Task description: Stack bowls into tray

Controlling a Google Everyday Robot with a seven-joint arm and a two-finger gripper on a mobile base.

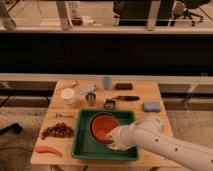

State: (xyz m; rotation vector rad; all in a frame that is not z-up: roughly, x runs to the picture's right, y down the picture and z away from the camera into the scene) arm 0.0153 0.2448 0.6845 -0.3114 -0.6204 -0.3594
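Fronting a dark wall (pixel 100 55), wooden table (pixel 150 94); bowl (pixel 102 126) held above green tray (pixel 79 142), gripper (pixel 114 142) at bowl's rim.

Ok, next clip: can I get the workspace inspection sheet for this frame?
Surface: wooden table, many items on it.
Job's things: one bowl held above the green tray; cannot tell whether others sit under it.
Clutter: white cup, blue cup, metal cup, blue sponge, red pepper.
Grippers: gripper at the bowl's near rim, above the tray.
Cables: a dark cable on the floor at left.
Surroundings: glass partition behind, office chair beyond.
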